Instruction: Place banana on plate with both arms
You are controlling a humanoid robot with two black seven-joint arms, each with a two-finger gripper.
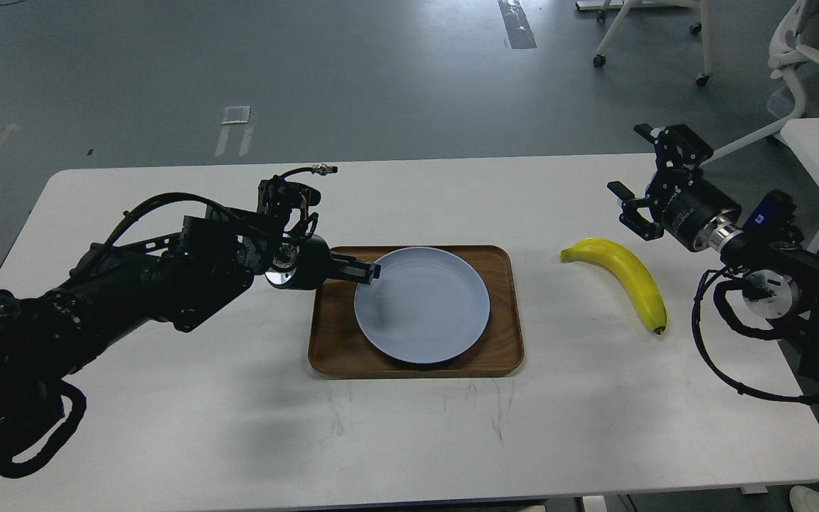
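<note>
while the banana (626, 274) lies flat on the white table (239, 427) to the right of the wooden tray (502, 355), its long axis runs diagonally: the stem end points up and to the left, toward the tray's far right corner, and the dark brown tip points down and to the right, toward the near edge of the table. its curve bulges toward the far right. the right gripper (640, 174) hangs in the air above and beyond the banana's stem end, near it but apart from it, with nothing between its fingers; the two black fingers are spread wide, one reaching up and back, the other out to the left. the banana touches neither gripper and sits well apart from the plate (422, 306). the pale blue-grey plate rests inside the tray, filling most of its width. the left gripper (367, 271) reaches in from the left over the tray's left rim, and its fingers end right at the plate's upper left edge; they are spread wide and do not pinch the rim, yet whether they touch it cannot be told from this head view. the left arm's dark shadow falls on the plate's left side.
</note>
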